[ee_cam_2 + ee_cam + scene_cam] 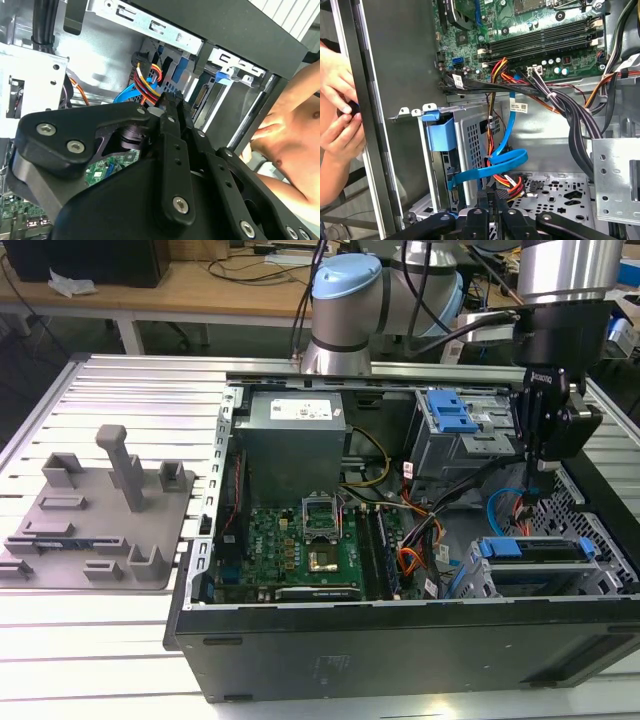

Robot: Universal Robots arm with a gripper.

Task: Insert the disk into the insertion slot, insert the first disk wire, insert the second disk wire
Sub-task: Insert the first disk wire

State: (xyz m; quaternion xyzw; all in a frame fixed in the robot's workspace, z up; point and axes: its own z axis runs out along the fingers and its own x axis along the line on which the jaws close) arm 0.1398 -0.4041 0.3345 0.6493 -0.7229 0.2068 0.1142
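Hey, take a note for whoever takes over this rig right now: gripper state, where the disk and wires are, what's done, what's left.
Gripper: low inside the open case, at the red-yellow-black wire bundle beside the drive cage; its grip cannot be told.
Disk: seated in the insertion slot, on the exterior view's right.
Blue cable: looped beside the cage; its ends are hidden.
A person's hands are beyond the case's outer wall.
Done: disk insertion, by the look of it.
Left: neither wire is visibly plugged into the disk.
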